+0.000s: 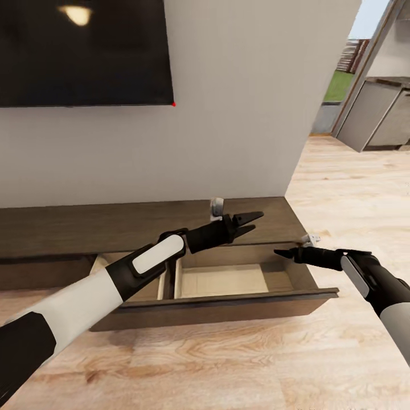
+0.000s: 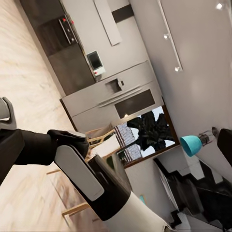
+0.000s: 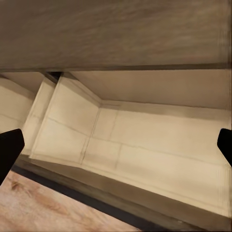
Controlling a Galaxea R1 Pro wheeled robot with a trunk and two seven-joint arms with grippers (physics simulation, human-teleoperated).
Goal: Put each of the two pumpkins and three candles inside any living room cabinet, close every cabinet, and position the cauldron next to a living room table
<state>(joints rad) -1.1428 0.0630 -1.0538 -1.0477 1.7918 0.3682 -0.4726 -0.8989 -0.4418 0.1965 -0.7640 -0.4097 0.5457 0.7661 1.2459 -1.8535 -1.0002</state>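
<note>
Left tool [image 1: 246,223] jaws spread apart, nothing between them, hovering over the back edge of the open drawer, just in front of the cabinet top. Left arm reaches across the drawer from the lower left. The small white-grey piece right behind the left tool is part of the left wrist.

Right tool [image 1: 283,252] over the drawer's right end, tips pointing left. In the right wrist view its two black fingertips [image 3: 8,151] sit at opposite edges, wide apart, empty, looking down into the drawer.

Cabinet [image 1: 68,228]: long low dark-brown unit against the white wall. Its drawer [image 1: 228,304] is pulled out over the wood floor, pale interior with a divider, compartments bare. The small white bit [image 1: 310,239] by the cabinet's right end, near the right tool, is part of the right wrist.

Black TV screen [image 1: 85,51] on the wall above. Grey kitchen units [image 1: 376,117] well off to the right. Left wrist view looks at the right arm [image 2: 82,174], kitchen and a teal lamp [image 2: 192,145] behind.
</note>
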